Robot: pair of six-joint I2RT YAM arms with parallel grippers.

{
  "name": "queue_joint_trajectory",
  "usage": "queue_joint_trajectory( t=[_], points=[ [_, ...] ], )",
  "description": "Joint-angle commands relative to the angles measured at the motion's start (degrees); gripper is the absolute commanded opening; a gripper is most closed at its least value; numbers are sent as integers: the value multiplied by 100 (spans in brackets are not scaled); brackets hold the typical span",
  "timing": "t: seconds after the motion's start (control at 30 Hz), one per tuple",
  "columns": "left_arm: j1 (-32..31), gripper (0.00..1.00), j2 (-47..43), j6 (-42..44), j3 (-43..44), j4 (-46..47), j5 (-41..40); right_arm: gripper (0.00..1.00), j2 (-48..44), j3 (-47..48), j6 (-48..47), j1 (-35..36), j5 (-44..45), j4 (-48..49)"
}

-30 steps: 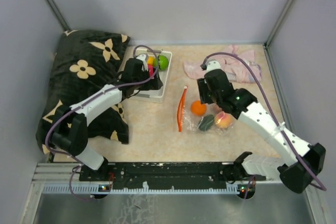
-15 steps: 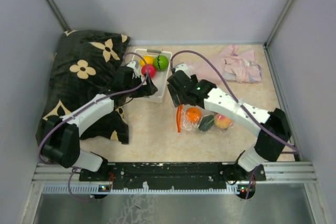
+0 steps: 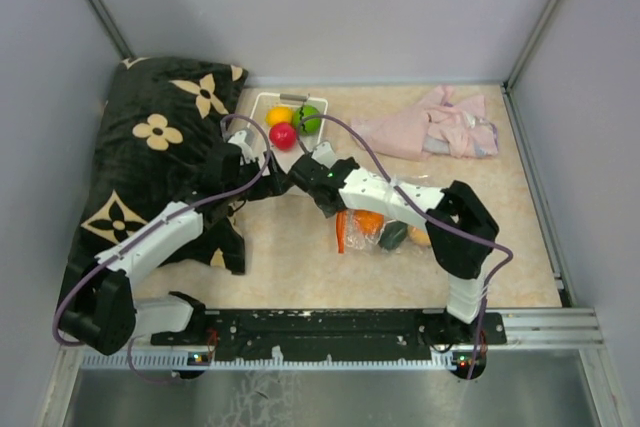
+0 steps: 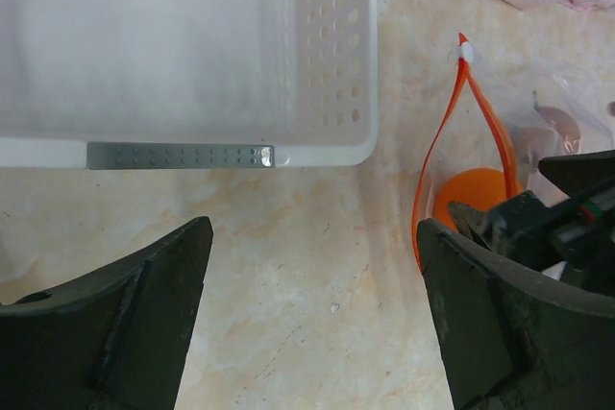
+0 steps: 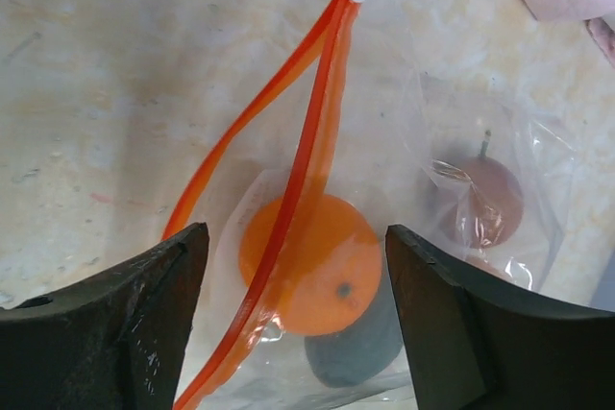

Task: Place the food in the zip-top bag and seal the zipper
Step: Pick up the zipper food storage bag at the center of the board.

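The top external camera is looking down from above and behind the arm bases, taking in the whole table [image 3: 290, 247]. The left wrist camera is looking down past the left gripper [image 4: 312, 229], close over the white slotted basket's [image 4: 327, 45] near corner. The right wrist camera is looking down at a slant past the right gripper [image 5: 296, 232], closer still. Both wrist views are sharing the zipper [image 4: 430, 170] and the orange toy fruit [image 4: 476, 194].
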Motion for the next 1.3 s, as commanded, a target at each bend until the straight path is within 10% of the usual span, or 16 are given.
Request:
queue_joint_trajectory(
  t=[0.0, 0.63, 1.27],
  points=[
    [-17, 92, -262, -47, -80, 75, 146, 73, 140, 277, 240, 103, 892, -290],
    [-838, 90, -235, -121, 150, 25, 229, 5, -420, 249, 413, 120, 1892, -1088],
    [-1890, 84, 1375, -324, 884, 627, 299, 2, -2153, -577, 314, 113, 1272, -141]
  ],
)
